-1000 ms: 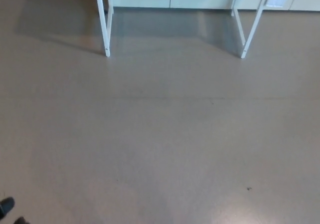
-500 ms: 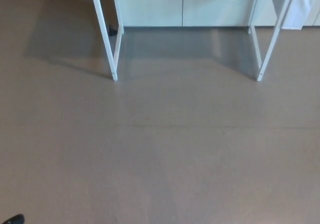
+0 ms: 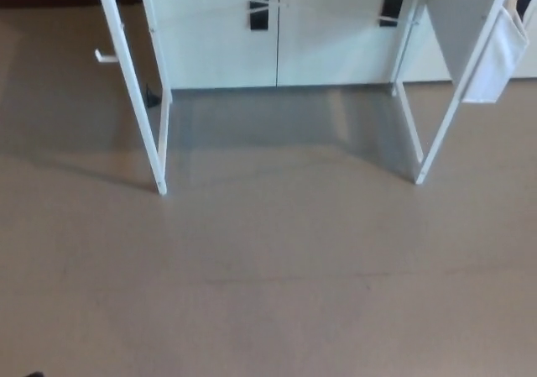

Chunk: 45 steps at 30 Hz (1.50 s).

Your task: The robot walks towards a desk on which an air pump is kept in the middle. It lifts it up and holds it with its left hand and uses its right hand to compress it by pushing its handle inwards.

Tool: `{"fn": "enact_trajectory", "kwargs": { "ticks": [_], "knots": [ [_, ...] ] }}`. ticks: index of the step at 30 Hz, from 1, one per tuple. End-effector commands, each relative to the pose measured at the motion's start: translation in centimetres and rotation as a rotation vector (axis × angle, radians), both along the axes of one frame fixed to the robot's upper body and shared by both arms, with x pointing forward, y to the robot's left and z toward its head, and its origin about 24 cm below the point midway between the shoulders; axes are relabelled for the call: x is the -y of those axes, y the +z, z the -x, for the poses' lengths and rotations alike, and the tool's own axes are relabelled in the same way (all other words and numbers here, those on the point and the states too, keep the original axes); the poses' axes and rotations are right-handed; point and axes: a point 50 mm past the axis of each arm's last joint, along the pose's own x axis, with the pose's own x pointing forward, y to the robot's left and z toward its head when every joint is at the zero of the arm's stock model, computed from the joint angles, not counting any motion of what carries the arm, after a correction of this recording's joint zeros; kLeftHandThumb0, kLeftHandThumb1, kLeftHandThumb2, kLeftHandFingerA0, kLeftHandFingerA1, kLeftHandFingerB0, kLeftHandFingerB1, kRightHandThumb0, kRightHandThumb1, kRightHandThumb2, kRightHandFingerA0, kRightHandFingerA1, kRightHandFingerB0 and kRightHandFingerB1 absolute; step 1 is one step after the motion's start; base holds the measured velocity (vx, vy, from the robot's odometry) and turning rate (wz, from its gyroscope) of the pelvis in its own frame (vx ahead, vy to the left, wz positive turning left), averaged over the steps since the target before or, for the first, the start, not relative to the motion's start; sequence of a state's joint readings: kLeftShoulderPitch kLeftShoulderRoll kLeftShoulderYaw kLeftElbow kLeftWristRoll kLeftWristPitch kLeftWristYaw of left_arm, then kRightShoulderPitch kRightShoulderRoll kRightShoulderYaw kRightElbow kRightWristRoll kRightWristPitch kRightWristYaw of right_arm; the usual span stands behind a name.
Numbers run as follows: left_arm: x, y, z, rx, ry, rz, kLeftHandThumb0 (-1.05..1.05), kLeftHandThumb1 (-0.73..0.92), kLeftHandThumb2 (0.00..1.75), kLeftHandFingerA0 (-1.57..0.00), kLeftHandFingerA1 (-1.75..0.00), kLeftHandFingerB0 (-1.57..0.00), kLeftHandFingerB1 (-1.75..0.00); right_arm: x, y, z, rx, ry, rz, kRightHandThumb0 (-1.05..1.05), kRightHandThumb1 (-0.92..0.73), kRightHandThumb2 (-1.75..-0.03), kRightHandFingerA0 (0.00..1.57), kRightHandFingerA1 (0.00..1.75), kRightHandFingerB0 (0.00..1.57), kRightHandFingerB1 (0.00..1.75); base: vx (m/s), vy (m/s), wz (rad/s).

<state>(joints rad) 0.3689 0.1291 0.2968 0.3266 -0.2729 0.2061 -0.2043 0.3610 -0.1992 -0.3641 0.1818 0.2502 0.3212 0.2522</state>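
White desk legs [image 3: 134, 91], white cabinet doors, a hanging white bag and bare floor [image 3: 268, 293] are seen; no robot hand shows, so its state cannot be told. The far legs could be bumped if misjudged.

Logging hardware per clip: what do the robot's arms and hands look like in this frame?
Neither arm nor hand shows in the head view now, so their look cannot be described. The white desk legs, a white bag hanging at the right, the white cabinet doors behind them and the brown floor appear.

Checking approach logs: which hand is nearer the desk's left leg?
Neither can be judged: no hand is in view. The desk's left leg, right leg, the cabinet doors, a hanging white bag and the floor show.
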Motion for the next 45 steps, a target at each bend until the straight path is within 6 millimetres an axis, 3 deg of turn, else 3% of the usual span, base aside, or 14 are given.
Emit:
{"fn": "enact_trajectory", "kwargs": {
  "ticks": [1,14,28,45],
  "knots": [
    [-0.37,-0.03,0.37,0.001,-0.028,-0.024,-0.17,0.84,0.64,-0.44,-0.37,-0.34,-0.33,0.34,0.38,0.10,0.007,0.014,0.022,0.03,-0.87,-0.66,0.33,0.50,0.14,0.38,0.28,-0.042,0.21],
    [-0.36,-0.27,1.09,-0.008,-0.047,-0.025,-0.18,0.79,0.63,-0.44,-0.37,-0.32,-0.33,0.46,-0.01,0.66,-0.006,0.019,0.031,0.03,-0.81,-0.65,0.34,0.51,0.16,0.39,0.47,-0.145,0.16],
    [-0.40,-0.10,0.56,0.004,-0.046,-0.021,-0.18,0.81,0.65,-0.42,-0.37,-0.32,-0.33,0.43,0.08,0.28,0.007,0.023,0.027,0.02,-0.79,-0.63,0.34,0.52,0.19,0.41,0.44,0.116,-0.15],
    [-0.43,-0.11,0.20,-0.012,-0.101,-0.028,-0.18,0.80,0.64,-0.47,-0.38,-0.32,-0.33,0.33,-0.47,0.87,-0.011,-0.001,0.024,0.02,-0.79,-0.64,0.36,0.53,0.18,0.39,0.16,-0.096,0.07]
  ]
}}
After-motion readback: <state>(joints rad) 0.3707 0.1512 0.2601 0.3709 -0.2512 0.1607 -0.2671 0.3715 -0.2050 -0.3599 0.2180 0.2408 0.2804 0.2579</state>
